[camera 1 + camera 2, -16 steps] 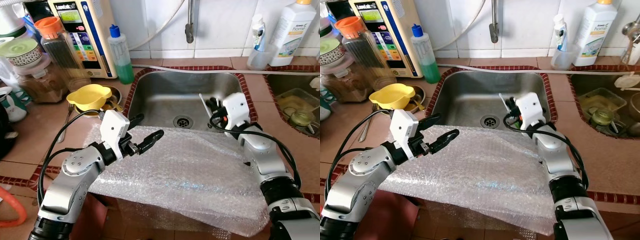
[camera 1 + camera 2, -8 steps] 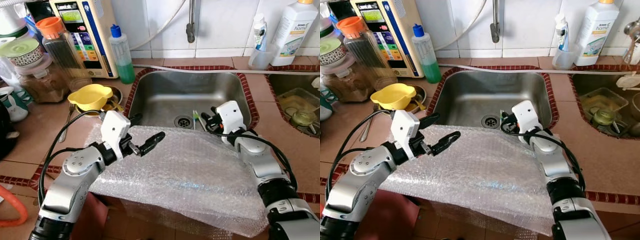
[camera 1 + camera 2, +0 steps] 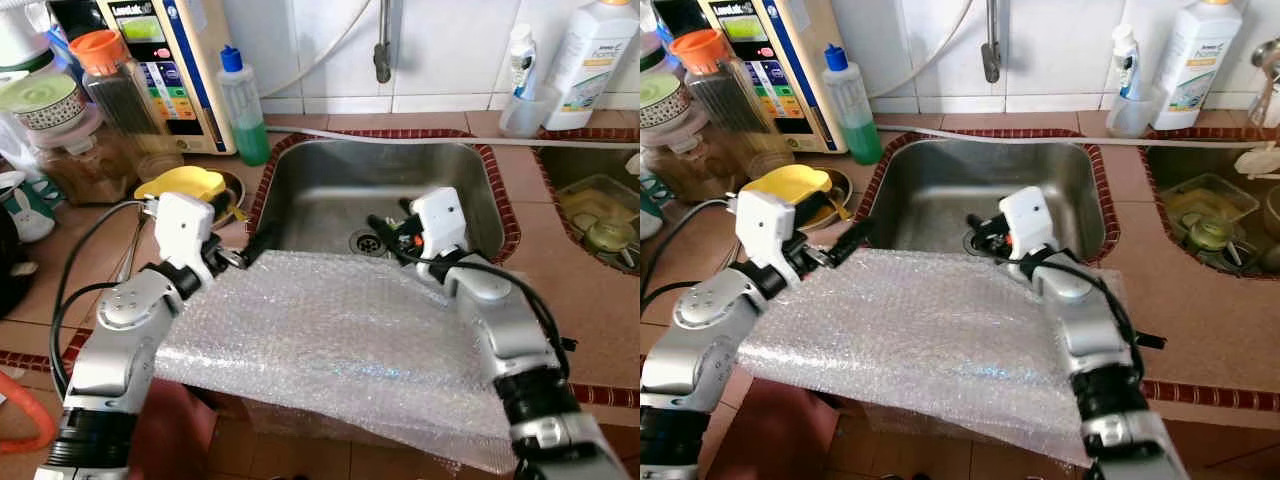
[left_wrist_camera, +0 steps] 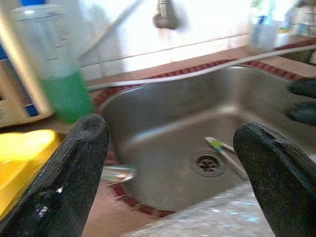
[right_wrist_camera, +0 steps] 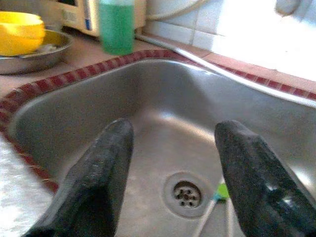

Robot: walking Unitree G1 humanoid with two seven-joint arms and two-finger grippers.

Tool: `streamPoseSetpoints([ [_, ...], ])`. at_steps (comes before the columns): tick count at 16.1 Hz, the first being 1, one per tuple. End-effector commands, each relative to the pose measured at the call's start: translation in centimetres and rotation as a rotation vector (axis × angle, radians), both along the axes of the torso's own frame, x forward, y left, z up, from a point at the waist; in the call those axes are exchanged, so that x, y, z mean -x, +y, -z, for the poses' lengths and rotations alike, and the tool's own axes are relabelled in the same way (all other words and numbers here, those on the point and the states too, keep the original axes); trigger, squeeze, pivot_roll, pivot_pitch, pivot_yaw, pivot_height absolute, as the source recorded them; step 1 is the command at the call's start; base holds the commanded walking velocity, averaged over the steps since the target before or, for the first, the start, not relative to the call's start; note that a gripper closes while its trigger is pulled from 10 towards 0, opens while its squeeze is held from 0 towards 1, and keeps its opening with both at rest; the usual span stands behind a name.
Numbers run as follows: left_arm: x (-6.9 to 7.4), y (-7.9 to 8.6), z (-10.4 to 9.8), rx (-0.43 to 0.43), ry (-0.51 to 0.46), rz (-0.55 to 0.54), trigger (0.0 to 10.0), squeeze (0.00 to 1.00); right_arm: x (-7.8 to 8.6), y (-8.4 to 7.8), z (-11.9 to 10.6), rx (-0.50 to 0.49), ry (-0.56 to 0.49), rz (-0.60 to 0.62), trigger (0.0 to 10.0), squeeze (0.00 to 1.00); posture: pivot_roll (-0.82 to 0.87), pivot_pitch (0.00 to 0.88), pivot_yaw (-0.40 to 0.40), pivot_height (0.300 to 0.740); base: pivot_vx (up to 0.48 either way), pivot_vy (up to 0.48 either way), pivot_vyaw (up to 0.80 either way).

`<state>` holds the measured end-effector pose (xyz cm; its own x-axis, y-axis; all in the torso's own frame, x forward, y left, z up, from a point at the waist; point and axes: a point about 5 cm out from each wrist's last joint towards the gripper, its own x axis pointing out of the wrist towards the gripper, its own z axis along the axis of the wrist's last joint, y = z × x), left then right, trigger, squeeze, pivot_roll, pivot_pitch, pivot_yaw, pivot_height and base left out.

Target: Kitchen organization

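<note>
A sheet of bubble wrap lies over the counter's front edge and the near rim of the steel sink. My left gripper is open at the sink's left front corner, just above the sheet's far-left corner, with nothing between its fingers. My right gripper is open and empty, low over the sink near the drain, beyond the sheet's far edge. A green-and-white toothbrush lies on the sink floor beside the drain.
Left of the sink are a green soap bottle, a yellow bowl in a metal dish, jars and a white appliance. The tap hangs over the sink. A second basin with glassware lies to the right.
My left gripper pulled back left, off the middle of the sheet to the sink's corner. My right gripper swung left toward the drain. The toothbrush, by its fingers before, now lies in the sink.
</note>
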<state>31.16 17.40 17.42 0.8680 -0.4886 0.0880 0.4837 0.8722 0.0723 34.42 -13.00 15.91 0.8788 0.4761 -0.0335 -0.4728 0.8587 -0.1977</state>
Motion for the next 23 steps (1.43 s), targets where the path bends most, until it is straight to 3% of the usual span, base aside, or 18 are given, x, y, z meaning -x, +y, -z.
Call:
streamPoseSetpoints([
  [1, -0.3, 1.1, -0.5, 0.014, -0.022, -0.053, 10.0, 1.0, 0.5, 1.0, -0.4, -0.014, -0.004, -0.049, 10.0, 1.0, -0.18, 0.099, 0.125, 0.74, 0.0, 0.0, 0.0],
  [4, -1.1, 3.7, -1.0, 0.061, -0.063, -0.235, 10.0, 1.0, 3.2, 3.4, -1.3, -0.078, -0.007, -0.194, 10.0, 1.0, -0.19, 0.102, 0.124, 0.74, 0.0, 0.0, 0.0],
  [6, -1.1, 4.7, -1.1, 0.078, -0.072, -0.309, 10.0, 1.0, 4.2, 4.1, -1.5, -0.092, -0.009, -0.248, 10.0, 1.0, -0.19, 0.102, 0.124, 0.74, 0.0, 0.0, 0.0],
  [12, -1.2, 8.5, 1.3, -0.012, 0.02, -0.551, 10.0, 1.0, 7.1, 7.4, -3.5, -0.189, -0.022, -0.439, 10.0, 1.0, -0.19, 0.108, 0.129, 0.74, 0.0, 0.0, 0.0],
  [16, -1.1, 10.2, 1.6, 0.06, 0.021, -0.659, 10.0, 1.0, 8.4, 8.6, -3.1, -0.185, -0.004, -0.506, 10.0, 1.0, -0.18, 0.107, 0.129, 0.74, 0.0, 0.0, 0.0],
  [19, -1.2, 11.2, 2.4, -0.01, 0.072, -0.716, 10.0, 1.0, 8.7, 8.8, -3.1, -0.188, 0.016, -0.524, 10.0, 1.0, -0.19, 0.109, 0.131, 0.74, 0.0, 0.0, 0.0],
  [22, -1.6, 11.5, 4.2, -0.058, 0.195, -0.724, 10.0, 1.0, 8.8, 8.6, -3.8, -0.247, 0.046, -0.53, 10.0, 1.0, -0.19, 0.12, 0.132, 0.74, 0.0, 0.0, 0.0],
  [23, -1.8, 11.4, 4.5, -0.06, 0.217, -0.718, 10.0, 0.3, 8.9, 8.5, -3.8, -0.239, 0.043, -0.529, 10.0, 1.0, -0.2, 0.12, 0.131, 0.74, 0.0, 0.0, 0.0],
])
